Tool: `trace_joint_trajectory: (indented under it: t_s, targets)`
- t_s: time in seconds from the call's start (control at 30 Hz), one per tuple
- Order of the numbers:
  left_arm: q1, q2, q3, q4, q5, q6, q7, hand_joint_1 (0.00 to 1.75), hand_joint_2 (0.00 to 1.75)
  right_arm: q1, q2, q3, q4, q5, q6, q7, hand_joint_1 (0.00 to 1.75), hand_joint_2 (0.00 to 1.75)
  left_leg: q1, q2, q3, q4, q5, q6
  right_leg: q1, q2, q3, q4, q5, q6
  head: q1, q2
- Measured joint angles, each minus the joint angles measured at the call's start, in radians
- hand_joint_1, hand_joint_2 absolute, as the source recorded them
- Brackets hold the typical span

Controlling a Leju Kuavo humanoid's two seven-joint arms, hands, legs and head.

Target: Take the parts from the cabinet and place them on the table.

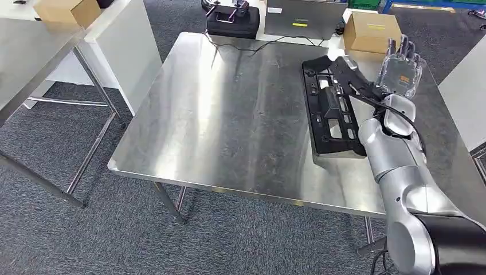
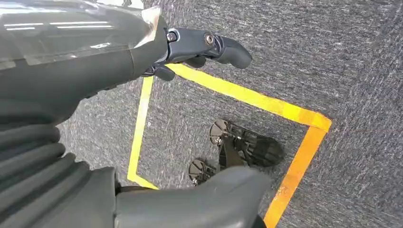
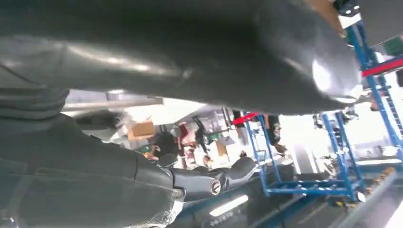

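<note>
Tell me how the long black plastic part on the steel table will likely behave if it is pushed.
The black part looks moulded with many openings, so probably stiff and light. It lies flat, so tipping or rolling seems unlikely. The polished table may let it slide easily.

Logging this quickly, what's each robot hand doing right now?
Left robot hand: open, holding nothing.
Right robot hand: open raised to the right of the black part.

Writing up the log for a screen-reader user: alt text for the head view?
A long black part lies on the right side of a steel table, with the right robot hand raised just beyond it, fingers up. A cardboard box and a black case sit past the table's far edge.
</note>
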Motion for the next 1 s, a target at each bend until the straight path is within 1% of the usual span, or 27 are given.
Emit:
trace_joint_trajectory:
  t_s: [0.2, 0.33, 0.47, 0.5, 0.53, 0.6, 0.63, 0.67, 0.7, 0.73, 0.77, 0.8, 0.83, 0.87, 0.9, 0.93, 0.97, 1.0]
  targets:
    - [0.0, -0.006, 0.013, 0.0, 0.001, 0.007, 0.0, 0.0, 0.0, 0.021, 0.001, 0.026, -0.004, -0.012, -0.008, -0.017, 0.0, 0.0, 0.0, 0.0, 0.0, 0.0, 0.0, 0.0, 0.0, 0.0, 0.0, 0.0, 0.0, 0.0, 0.0, 0.0]
    - [0.0, -0.007, 0.019, 0.0, 0.007, 0.008, 0.002, 0.0, 0.0, 0.033, 0.002, 0.032, -0.005, -0.025, -0.007, -0.034, 0.0, 0.0, -0.003, 0.0, 0.0, 0.001, -0.002, 0.001, -0.003, 0.0, 0.0, -0.001, 0.0, 0.001, 0.0, 0.0]
    - [0.0, -0.008, 0.023, 0.0, 0.007, 0.01, 0.006, 0.0, 0.0, 0.039, 0.006, 0.034, -0.005, -0.032, 0.001, -0.038, 0.0, 0.0, -0.008, 0.0, 0.0, 0.003, -0.006, 0.007, -0.008, 0.0, 0.0, -0.001, 0.0, 0.002, 0.0, 0.0]
    - [0.0, -0.008, 0.023, 0.0, 0.007, 0.01, 0.007, 0.0, 0.0, 0.039, 0.007, 0.034, -0.005, -0.032, 0.004, -0.038, 0.0, 0.0, -0.009, 0.0, 0.0, 0.004, -0.007, 0.009, -0.01, 0.0, 0.001, -0.001, -0.002, 0.006, 0.0, 0.0]
    - [0.0, -0.008, 0.023, 0.0, 0.008, 0.01, 0.008, 0.0, 0.0, 0.039, 0.008, 0.034, -0.005, -0.032, 0.005, -0.038, 0.0, 0.0, -0.011, 0.0, 0.0, 0.005, -0.009, 0.012, -0.012, 0.0, 0.001, -0.001, -0.002, 0.007, 0.0, 0.0]
    - [0.0, -0.008, 0.023, 0.0, 0.007, 0.01, 0.009, 0.0, 0.0, 0.039, 0.01, 0.034, -0.005, -0.032, 0.007, -0.038, 0.0, 0.0, -0.013, 0.0, 0.0, 0.004, -0.008, 0.015, -0.014, 0.0, 0.003, -0.006, 0.0, 0.014, 0.0, 0.0]
    - [-0.001, -0.009, 0.023, 0.0, 0.007, 0.01, 0.01, 0.0, 0.0, 0.038, 0.01, 0.034, -0.008, -0.032, 0.007, -0.038, 0.0, 0.0, -0.008, 0.0, 0.006, -0.006, -0.004, 0.021, -0.009, 0.0, 0.007, -0.006, -0.003, 0.018, 0.0, 0.0]
    - [-0.001, -0.01, 0.023, 0.0, 0.007, 0.01, 0.01, 0.0, 0.0, 0.04, 0.009, 0.034, -0.01, -0.033, 0.006, -0.038, 0.0, 0.0, 0.0, 0.002, 0.014, -0.016, 0.001, 0.027, -0.015, 0.0, -0.002, 0.005, -0.011, 0.018, 0.001, 0.0]
    - [-0.001, -0.011, 0.023, 0.0, 0.007, 0.01, 0.01, 0.0, 0.0, 0.037, 0.009, 0.034, -0.01, -0.034, 0.006, -0.038, 0.0, 0.0, 0.0, 0.003, 0.021, -0.022, 0.002, 0.032, -0.01, 0.0, -0.028, 0.066, -0.041, 0.009, 0.004, 0.0]
    - [-0.002, -0.012, 0.023, 0.0, 0.007, 0.01, 0.01, 0.0, 0.0, 0.036, 0.008, 0.034, -0.01, -0.034, 0.009, -0.038, 0.0, 0.0, 0.0, 0.004, 0.021, -0.022, 0.002, 0.032, -0.01, 0.0, -0.076, 0.158, -0.076, 0.003, 0.006, 0.0]
    - [-0.003, -0.013, 0.023, 0.0, 0.007, 0.008, 0.011, 0.0, 0.0, 0.039, 0.008, 0.034, -0.01, -0.035, 0.013, -0.038, 0.0, 0.0, 0.0, 0.004, 0.02, -0.022, 0.002, 0.033, -0.011, 0.0, -0.126, 0.251, -0.108, 0.0, 0.006, 0.0]
    - [-0.003, -0.014, 0.023, 0.0, 0.007, 0.008, 0.011, 0.0, 0.0, 0.045, 0.008, 0.034, -0.01, -0.036, 0.013, -0.038, 0.0, 0.0, 0.0, 0.003, 0.02, -0.021, 0.001, 0.032, -0.011, 0.0, -0.166, 0.322, -0.126, 0.001, 0.006, 0.0]
    - [-0.003, -0.015, 0.023, 0.0, 0.008, 0.007, 0.013, 0.0, 0.0, 0.051, 0.008, 0.034, -0.01, -0.037, 0.013, -0.037, 0.0, 0.0, 0.0, 0.003, 0.021, -0.021, 0.0, 0.032, -0.012, 0.0, -0.186, 0.346, -0.124, 0.006, 0.008, 0.0]
    - [-0.003, -0.015, 0.023, 0.0, 0.008, 0.007, 0.013, 0.0, 0.0, 0.054, 0.007, 0.034, -0.01, -0.038, 0.013, -0.037, 0.0, 0.0, 0.001, 0.002, 0.022, -0.021, 0.0, 0.031, -0.015, 0.0, -0.181, 0.315, -0.101, 0.016, 0.008, 0.0]
    - [-0.003, -0.017, 0.023, 0.0, 0.008, 0.007, 0.013, 0.0, 0.0, 0.053, 0.008, 0.034, -0.01, -0.038, 0.013, -0.036, 0.0, 0.0, 0.002, 0.001, 0.022, -0.02, -0.002, 0.028, -0.018, 0.0, -0.153, 0.243, -0.062, 0.028, 0.009, 0.0]
    - [-0.003, -0.019, 0.023, 0.0, 0.008, 0.007, 0.014, 0.0, 0.0, 0.052, 0.008, 0.034, -0.01, -0.038, 0.013, -0.037, 0.0, 0.0, 0.003, 0.001, 0.025, -0.016, -0.005, 0.023, -0.021, -0.001, -0.098, 0.119, -0.008, 0.04, 0.008, 0.0]
    - [-0.003, -0.02, 0.023, 0.0, 0.008, 0.005, 0.013, 0.0, 0.0, 0.052, 0.008, 0.034, -0.01, -0.038, 0.017, -0.037, 0.0, 0.0, 0.002, 0.0, 0.024, -0.012, -0.009, 0.017, -0.024, -0.002, -0.058, 0.033, 0.026, 0.045, 0.01, 0.0]
    - [-0.003, -0.02, 0.023, 0.0, 0.008, 0.004, 0.013, 0.0, 0.0, 0.05, 0.008, 0.034, -0.01, -0.039, 0.025, -0.037, 0.0, 0.0, -0.005, -0.001, 0.021, -0.002, -0.014, 0.007, -0.017, 0.0, -0.045, 0.019, 0.031, 0.033, 0.011, 0.0]
